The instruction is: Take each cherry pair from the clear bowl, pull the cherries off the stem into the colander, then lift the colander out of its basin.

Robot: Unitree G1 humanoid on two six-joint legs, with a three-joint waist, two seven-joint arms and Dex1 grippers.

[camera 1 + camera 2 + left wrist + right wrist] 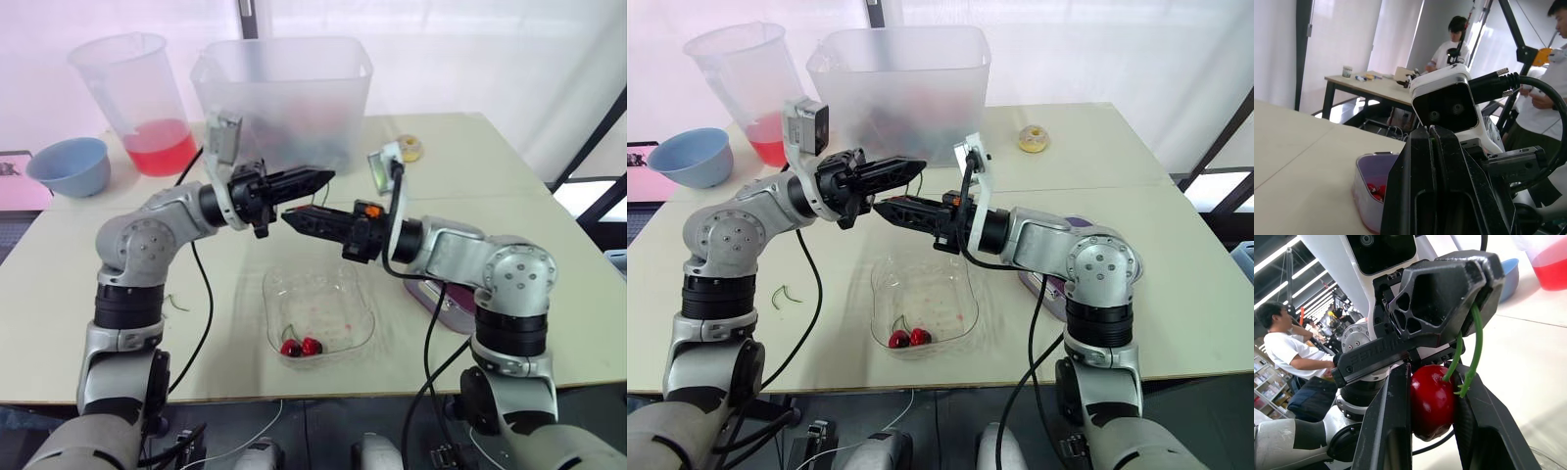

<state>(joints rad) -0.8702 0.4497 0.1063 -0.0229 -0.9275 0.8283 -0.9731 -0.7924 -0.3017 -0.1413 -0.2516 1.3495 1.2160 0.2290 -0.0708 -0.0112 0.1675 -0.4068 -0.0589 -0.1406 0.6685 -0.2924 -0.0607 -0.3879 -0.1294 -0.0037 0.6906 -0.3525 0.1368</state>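
Right gripper (297, 216) of mine is clamping a red cherry (1431, 401) between both fingers, the jaws standing just as wide as the fruit. My left gripper (315, 178) is pinching the green stem (1477, 350) with its fingers pressed together, and the two tips are almost touching in mid-air.

What is worrying me is where we are hovering: between the clear bowl (364, 333) on the near side and the big clear bin on the far side. We are not over the colander (294, 142), which I am taking to be the purple tray on the right.

If the stem is giving way here, the cherry could be slipping out and dropping short, while squeezing harder is risking a burst. One cherry pair (302, 347) is lying at the bowl's near edge, below both grippers.
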